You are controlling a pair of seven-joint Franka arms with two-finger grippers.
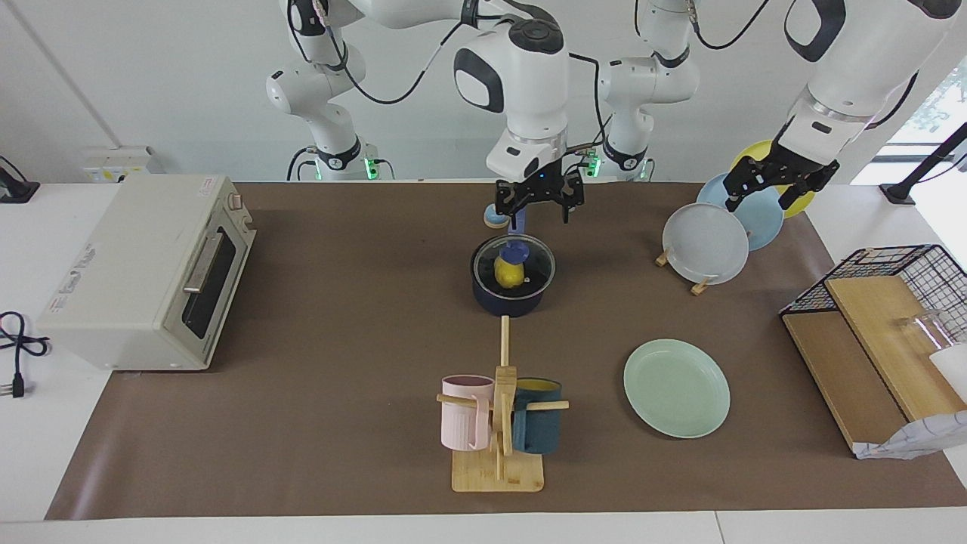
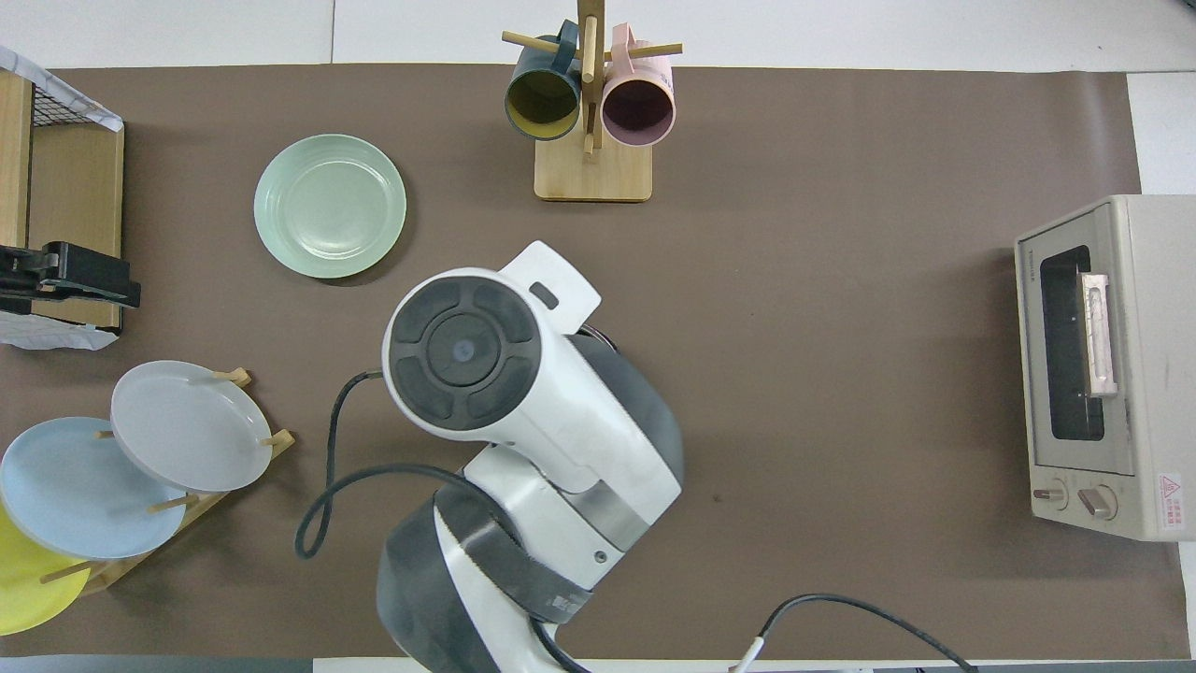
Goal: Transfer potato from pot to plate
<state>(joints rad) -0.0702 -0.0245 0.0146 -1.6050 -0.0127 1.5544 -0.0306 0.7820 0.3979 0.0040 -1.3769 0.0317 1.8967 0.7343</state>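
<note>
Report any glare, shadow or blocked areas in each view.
Facing view: bright window glare at the upper corner; the glass lid reflects light, yet the yellow potato shows through. Overhead view: the white right arm hides the pot; a soft shadow edges the mint-green round plate.

Toaster oven (image 1: 143,272) at the right arm's end of the table (image 1: 340,340), door shut. Wooden mug tree (image 1: 500,423) carrying a pink mug (image 1: 464,412) and a teal mug (image 1: 538,425). Grey plate (image 1: 706,243), blue plate (image 1: 755,215) and yellow plate (image 2: 23,584) propped on a wooden rack. Wire basket (image 1: 899,264) over wooden boards at the left arm's end.
</note>
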